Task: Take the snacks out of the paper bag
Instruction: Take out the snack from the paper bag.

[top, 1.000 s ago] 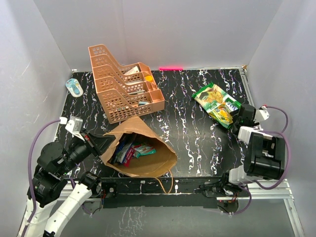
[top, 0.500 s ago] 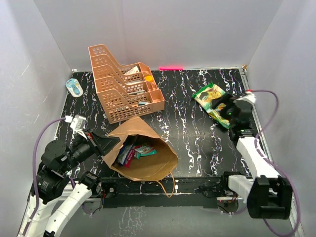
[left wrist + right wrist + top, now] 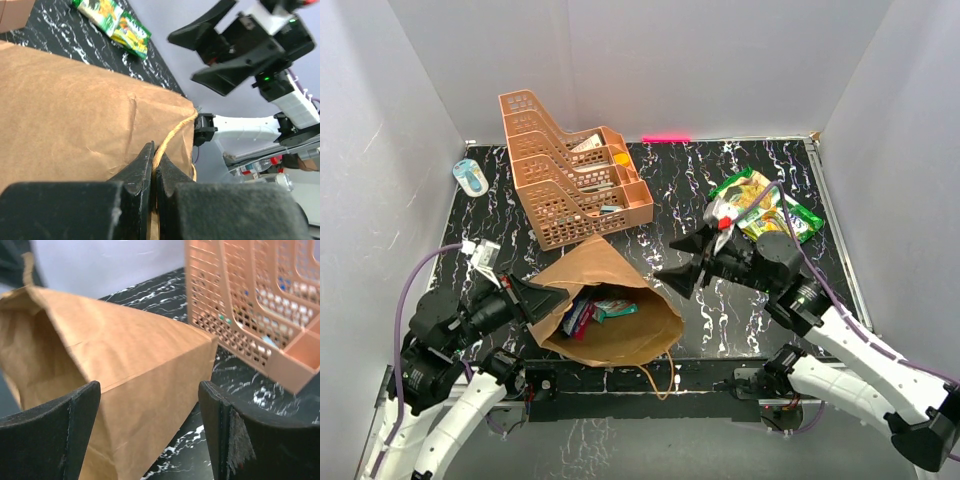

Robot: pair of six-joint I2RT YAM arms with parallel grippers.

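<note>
The brown paper bag (image 3: 620,290) lies on its side near the front, mouth toward the camera, with small colourful snack packets (image 3: 592,308) inside. My left gripper (image 3: 542,297) is shut on the bag's twine handle (image 3: 172,131) at the bag's left rim. My right gripper (image 3: 682,262) is open and empty, just right of the bag, pointing at it; in the right wrist view the bag (image 3: 125,380) fills the space between my fingers (image 3: 220,425). A green chip bag (image 3: 760,205) lies on the table at the right; it also shows in the left wrist view (image 3: 112,22).
An orange mesh tiered tray rack (image 3: 565,170) stands behind the bag; it also shows in the right wrist view (image 3: 250,305). A small blue-white object (image 3: 471,177) lies at the far left. A second twine handle (image 3: 655,382) hangs over the table's front edge.
My right arm has swung from the green chip bag at the right leftward to the paper bag, gripper open. My left gripper still holds the bag's handle.
</note>
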